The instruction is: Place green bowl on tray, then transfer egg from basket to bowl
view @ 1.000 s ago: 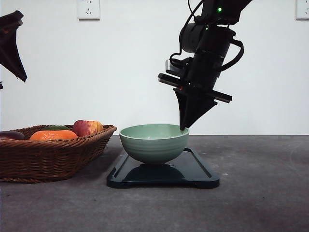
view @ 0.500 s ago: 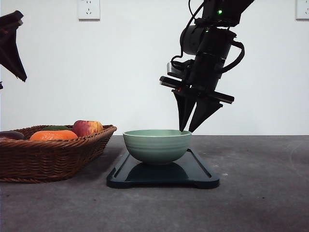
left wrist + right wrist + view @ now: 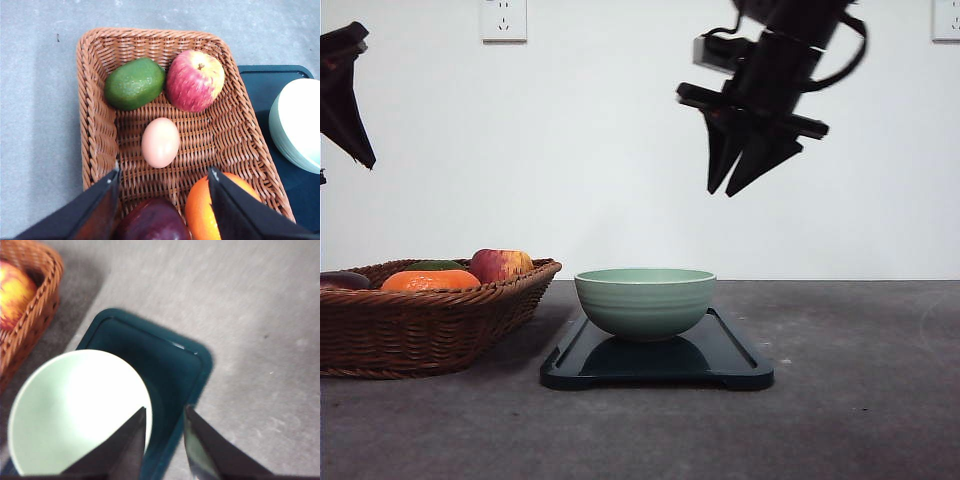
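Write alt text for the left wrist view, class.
An egg lies alone mid-basket, between the open left gripper and a lime and apple. An orange and dark fruit sit near the gripper.

Pretty even, bright indoor light is seen all round, with the white wall lit flat. Soft shadows get thrown under the bowl (image 3: 645,300) onto the glossy tray (image 3: 730,355), where a dim reflection is picked up. The right wrist view is smeared with motion blur, and the bowl's inside is blown out to near white there. The basket (image 3: 100,125) is caught sharp.
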You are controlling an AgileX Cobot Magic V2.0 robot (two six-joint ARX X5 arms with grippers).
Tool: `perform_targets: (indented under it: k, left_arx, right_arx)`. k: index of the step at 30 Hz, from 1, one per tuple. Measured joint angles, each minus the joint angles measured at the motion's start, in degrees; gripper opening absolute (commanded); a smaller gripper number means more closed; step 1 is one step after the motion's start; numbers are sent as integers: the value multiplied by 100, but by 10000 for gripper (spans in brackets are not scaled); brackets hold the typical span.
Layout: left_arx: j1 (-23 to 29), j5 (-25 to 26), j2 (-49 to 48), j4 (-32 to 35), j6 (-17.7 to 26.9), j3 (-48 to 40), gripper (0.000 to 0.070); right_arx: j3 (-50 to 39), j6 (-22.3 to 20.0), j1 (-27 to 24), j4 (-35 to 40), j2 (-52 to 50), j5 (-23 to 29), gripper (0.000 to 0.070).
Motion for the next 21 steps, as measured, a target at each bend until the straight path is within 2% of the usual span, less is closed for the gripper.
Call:
perform_targets:
  k: [9, 17, 21]
  left_arx:
    - [0, 0, 0, -10, 0, 0, 351]
    - [0, 0, 0, -59, 0, 0, 351]
    - [0, 0, 0, -59, 0, 0, 351]
  right_arx:
    - [-2517, -297, -106, 1523, -1365, -60, 143]
    - [-4066, -555, -645, 1967, -2482, -811, 143]
    - [-4636, -611, -982, 2267, -3027, -947, 143]
